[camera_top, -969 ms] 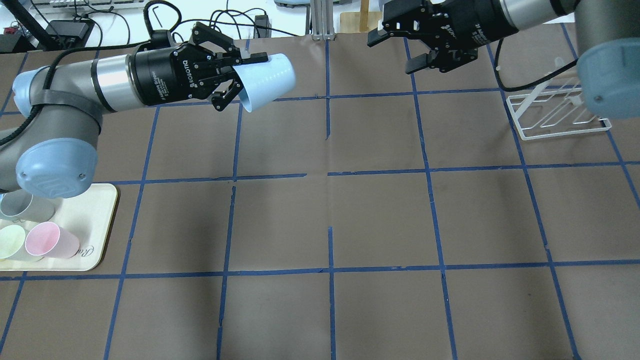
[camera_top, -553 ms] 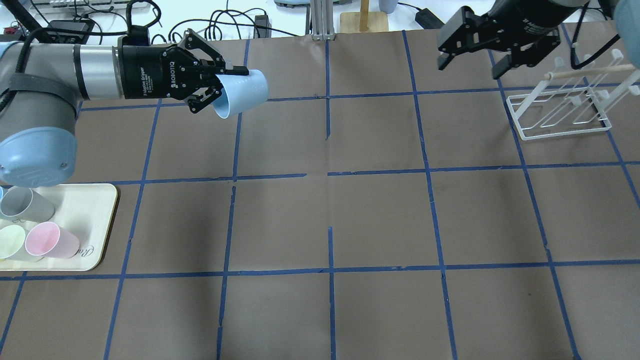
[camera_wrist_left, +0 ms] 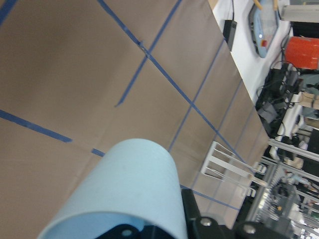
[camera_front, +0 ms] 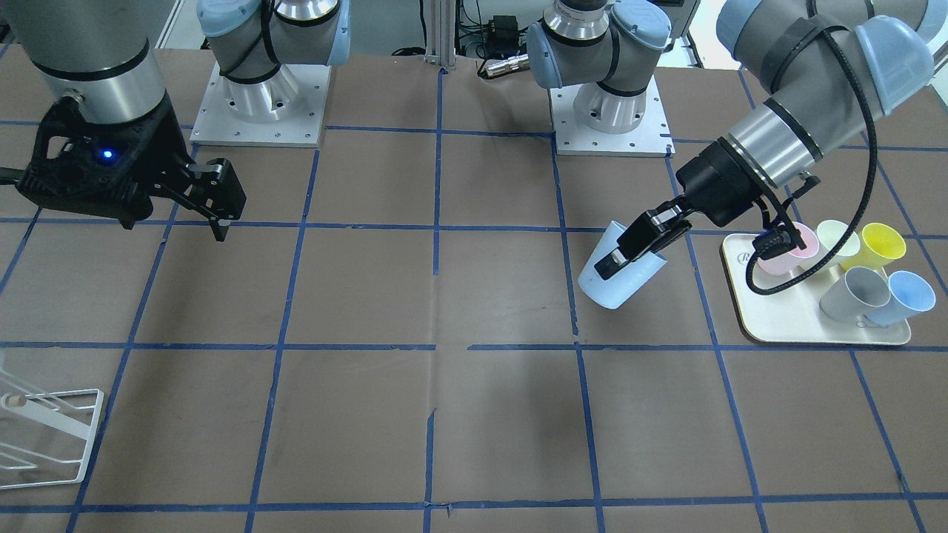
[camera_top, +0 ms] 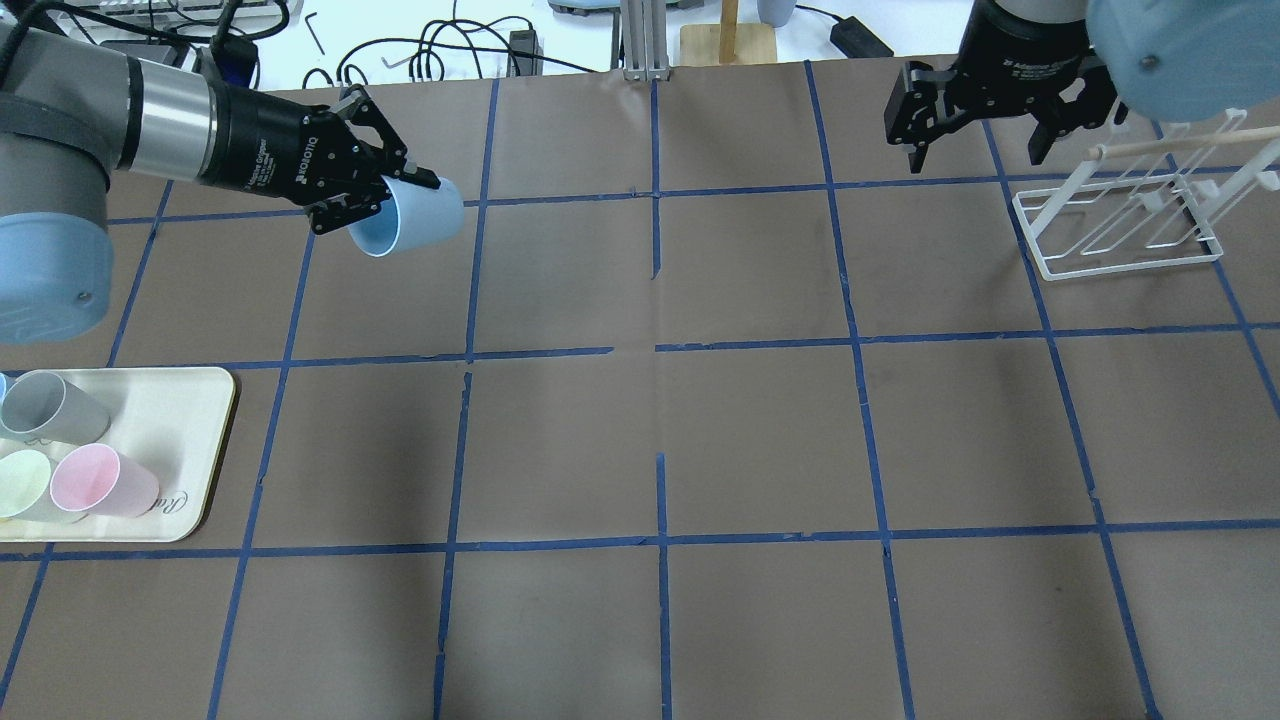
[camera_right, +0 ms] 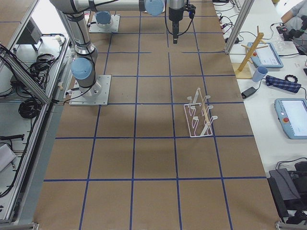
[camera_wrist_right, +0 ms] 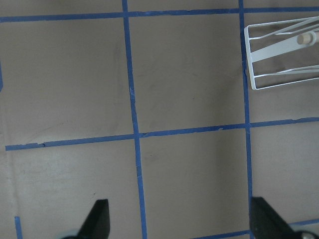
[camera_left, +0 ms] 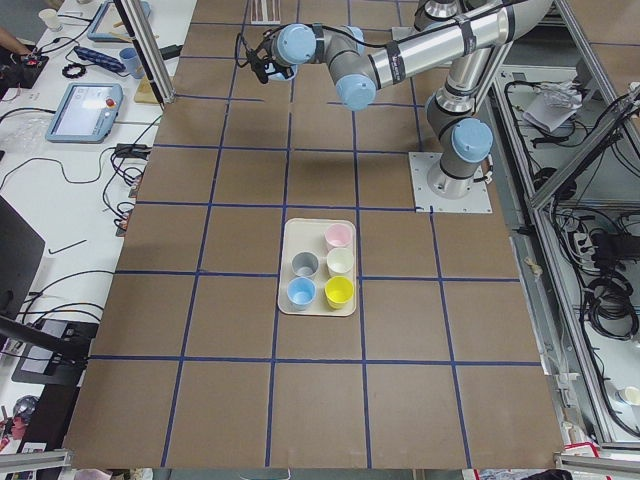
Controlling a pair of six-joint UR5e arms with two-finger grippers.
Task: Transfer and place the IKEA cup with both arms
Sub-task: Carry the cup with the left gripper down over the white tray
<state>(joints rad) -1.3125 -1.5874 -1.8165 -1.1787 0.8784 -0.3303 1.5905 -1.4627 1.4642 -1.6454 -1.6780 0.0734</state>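
My left gripper [camera_top: 392, 198] is shut on the rim of the light-blue IKEA cup [camera_top: 415, 212] and holds it tilted above the table's far left part. In the front view the cup [camera_front: 616, 274] hangs base-down from that gripper [camera_front: 631, 248]. The left wrist view shows the cup's side [camera_wrist_left: 127, 191] close up. My right gripper [camera_top: 975, 135] is open and empty at the far right, pointing down beside the white rack [camera_top: 1120, 228]. Its fingers [camera_wrist_right: 98, 219] show wide apart over bare table. A second blue cup [camera_front: 908, 293] stands on the tray [camera_front: 778, 326].
The cream tray [camera_top: 190, 420] at my near left also holds a grey cup [camera_top: 55, 410], a pink cup [camera_top: 100, 482], a pale-green cup [camera_top: 22, 485] and a yellow cup [camera_front: 881, 244]. The rack also shows in the front view [camera_front: 44, 437]. Cables lie beyond the table's far edge.
My left gripper has drawn the cup leftward and lower, its mouth turning towards the overhead camera. My right gripper has swung right towards the rack and now points down, still open.
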